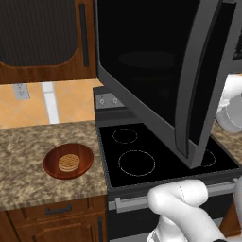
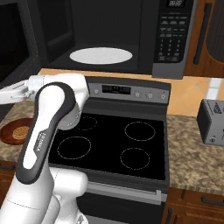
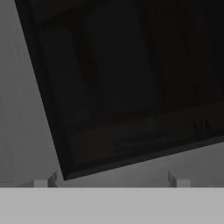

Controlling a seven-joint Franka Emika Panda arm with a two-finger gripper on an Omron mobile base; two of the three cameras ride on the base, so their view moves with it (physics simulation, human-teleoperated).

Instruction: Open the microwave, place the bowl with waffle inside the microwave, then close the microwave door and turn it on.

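The microwave point(image 2: 173, 39) hangs above the stove with its cavity exposed and a white turntable point(image 2: 100, 55) inside. The microwave door point(image 1: 142, 66) stands swung wide open, jutting out over the stove; its edge also shows at the left point(image 2: 13, 43). The reddish-brown bowl point(image 1: 82, 158) sits on the granite counter left of the stove, with the waffle point(image 1: 69, 162) lying in it. Bowl point(image 2: 6, 131) and waffle point(image 2: 19, 132) peek out behind my arm. My gripper point(image 3: 111, 181) is open and empty, close against the door's dark inner panel point(image 3: 122, 87).
A black glass-top stove point(image 1: 142, 156) lies under the door. A grey toaster point(image 2: 212, 122) stands on the right counter. A dark-panelled wooden cabinet point(image 1: 42, 42) hangs at upper left. Drawers point(image 1: 56, 210) run below the granite counter point(image 1: 23, 156).
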